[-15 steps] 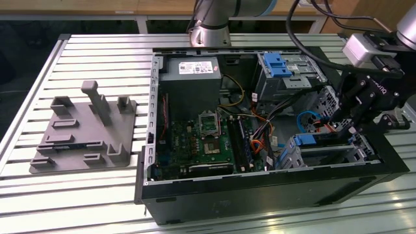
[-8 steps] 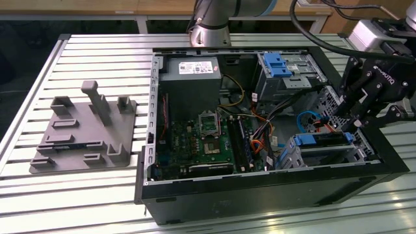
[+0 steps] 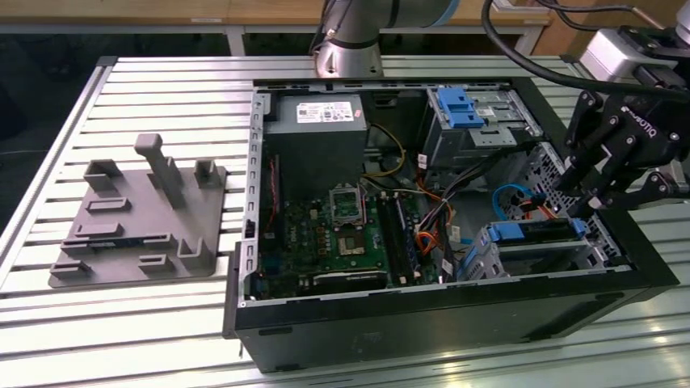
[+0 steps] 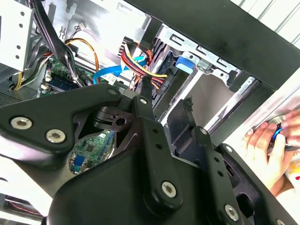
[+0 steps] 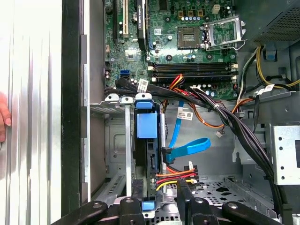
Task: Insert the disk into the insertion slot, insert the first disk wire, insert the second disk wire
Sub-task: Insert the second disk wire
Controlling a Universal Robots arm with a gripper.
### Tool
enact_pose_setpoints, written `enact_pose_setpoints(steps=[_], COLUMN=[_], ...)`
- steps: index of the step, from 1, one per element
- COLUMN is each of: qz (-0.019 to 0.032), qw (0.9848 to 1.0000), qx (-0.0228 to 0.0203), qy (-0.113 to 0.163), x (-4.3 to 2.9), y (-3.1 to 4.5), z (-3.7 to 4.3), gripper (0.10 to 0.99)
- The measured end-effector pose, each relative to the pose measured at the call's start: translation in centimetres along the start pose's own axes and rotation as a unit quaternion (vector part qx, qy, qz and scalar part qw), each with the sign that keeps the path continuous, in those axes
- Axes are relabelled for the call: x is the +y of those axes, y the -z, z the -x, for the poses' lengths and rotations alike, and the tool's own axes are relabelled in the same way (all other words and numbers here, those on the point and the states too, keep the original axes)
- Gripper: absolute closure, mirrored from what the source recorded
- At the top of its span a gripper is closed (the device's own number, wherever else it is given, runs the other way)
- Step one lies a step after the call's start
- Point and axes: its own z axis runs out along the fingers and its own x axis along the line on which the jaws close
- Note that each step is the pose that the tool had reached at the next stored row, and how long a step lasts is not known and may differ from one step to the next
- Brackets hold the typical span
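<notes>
The gripper [image 3: 587,206] hangs over the corner of the open computer case [image 3: 431,301] on the exterior view's right. Its black fingers [image 5: 183,190] stand a moderate way apart, straddling the end of the disk [image 5: 146,126]. Whether either pad presses on anything cannot be told. The disk stands on its edge inside the insertion slot [image 3: 539,253], the silver cage at that corner. Its blue carrier shows as a narrow band along the top [image 3: 534,231]. That upturned edge runs from the exterior view's left to its right, in line with the case's near wall, and the rest of the body goes down into the bay, hidden. The carrier's blue tab end points toward the motherboard [image 3: 345,234]. In the first wrist view a blue flat cable [image 5: 187,146] curls in and its plug meets the disk's side. A red-yellow-black wire bundle [image 5: 176,178] reaches the disk between the fingers; how firmly either is seated cannot be told. A grey cage with a blue latch [image 3: 474,113] sits farther back in the case. A person's hand [image 4: 267,147] rests by the case's outer wall. The case lies on a slatted table [image 3: 161,81], with a grey fixture plate [image 3: 119,242] well apart on the exterior view's left.
</notes>
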Motion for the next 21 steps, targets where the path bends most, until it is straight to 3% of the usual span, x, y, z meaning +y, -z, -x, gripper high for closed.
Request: enact_pose_setpoints(steps=[8,13,15,17,20,21], qz=[0.0,-0.0002,-0.0005,-0.0009,-0.002,-0.0022], qw=[1.0,1.0,0.9999,0.9998,0.999,0.9987], qx=[0.0009,0.0061,0.012,0.021,0.0449,0.0504], qy=[0.0,0.0,-0.001,-0.002,-0.004,-0.004], x=[0.02,0.06,0.12,0.24,0.66,0.85], y=[0.13,0.45,0.57,0.64,0.61,0.6], z=[0.12,0.65,1.01,1.4,1.74,1.86], gripper=[0.671,0.671,0.671,0.671,0.671,0.671])
